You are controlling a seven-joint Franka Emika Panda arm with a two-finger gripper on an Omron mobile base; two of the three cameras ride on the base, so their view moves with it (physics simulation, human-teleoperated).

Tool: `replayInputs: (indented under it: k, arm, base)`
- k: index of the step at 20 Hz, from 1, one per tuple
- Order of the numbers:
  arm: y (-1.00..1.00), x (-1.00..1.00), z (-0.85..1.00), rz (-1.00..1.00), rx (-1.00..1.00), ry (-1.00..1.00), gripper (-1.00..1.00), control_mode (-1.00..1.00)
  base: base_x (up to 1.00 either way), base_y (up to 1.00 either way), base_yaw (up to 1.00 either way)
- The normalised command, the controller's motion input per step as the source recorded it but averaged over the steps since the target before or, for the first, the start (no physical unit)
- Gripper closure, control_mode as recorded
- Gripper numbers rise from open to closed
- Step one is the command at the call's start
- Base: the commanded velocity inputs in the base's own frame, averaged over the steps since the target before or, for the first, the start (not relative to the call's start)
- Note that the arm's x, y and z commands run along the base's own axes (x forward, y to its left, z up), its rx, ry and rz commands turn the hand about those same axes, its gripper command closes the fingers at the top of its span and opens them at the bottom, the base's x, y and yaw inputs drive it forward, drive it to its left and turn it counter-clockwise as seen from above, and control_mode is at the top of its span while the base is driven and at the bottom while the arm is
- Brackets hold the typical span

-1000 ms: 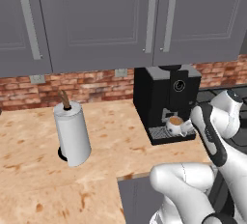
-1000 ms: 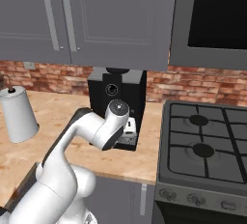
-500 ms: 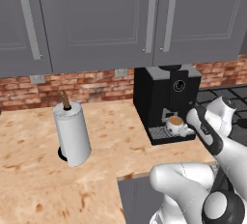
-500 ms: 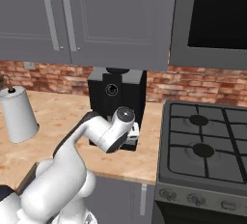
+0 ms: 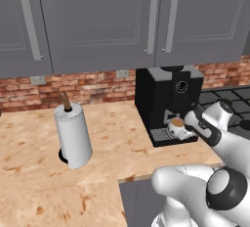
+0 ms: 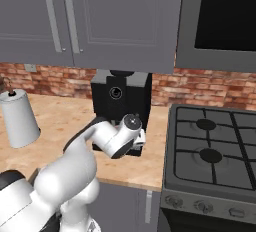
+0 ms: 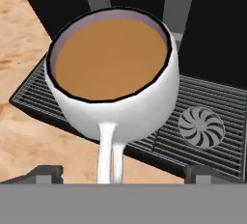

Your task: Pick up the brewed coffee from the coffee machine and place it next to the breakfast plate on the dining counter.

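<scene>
The brewed coffee (image 7: 116,92), a white mug of light brown coffee, stands on the metal drip tray (image 7: 205,105) of the black coffee machine (image 5: 168,99). The mug's handle points straight at the hand. My gripper (image 7: 124,174) is open, with one fingertip (image 7: 46,172) far to each side of the handle and clear of the mug. From the left base view the gripper (image 5: 184,126) sits just right of the mug (image 5: 176,127). The breakfast plate and the dining counter are out of view.
A white paper-towel roll (image 5: 73,135) stands on the speckled wooden counter (image 5: 112,147) left of the machine. A gas stove (image 6: 215,156) lies to the machine's right. Grey wall cabinets (image 5: 107,20) hang above, with a brick backsplash (image 5: 93,86) behind.
The hand has moved in toward the coffee machine and now sits close to the mug. The jaws stay wide open. The mug has not moved.
</scene>
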Motion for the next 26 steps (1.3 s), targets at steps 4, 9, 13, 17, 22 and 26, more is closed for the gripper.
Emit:
replayInputs:
  k: [4,9,13,17,22,26]
  arm:
    - [-0.02,0.2,-0.11,0.01,0.0,0.0,-1.0,-1.0]
    - [0.0,0.16,-0.11,0.01,0.0,0.0,-1.0,-1.0]
    - [0.0,0.09,-0.15,0.01,0.0,0.0,1.0,-1.0]
    - [-0.02,0.01,-0.06,0.0,0.0,-0.01,1.0,-1.0]
    - [0.01,-0.17,0.0,0.06,0.0,-0.05,1.0,-1.0]
    - [0.03,-0.46,0.02,0.12,-0.02,-0.1,1.0,-1.0]
  base:
    - [0.0,0.0,0.0]
    - [0.0,0.0,0.0]
    - [0.0,0.0,0.0]
    - [0.0,0.0,0.0]
    - [0.0,0.0,0.0]
    - [0.0,0.0,0.0]
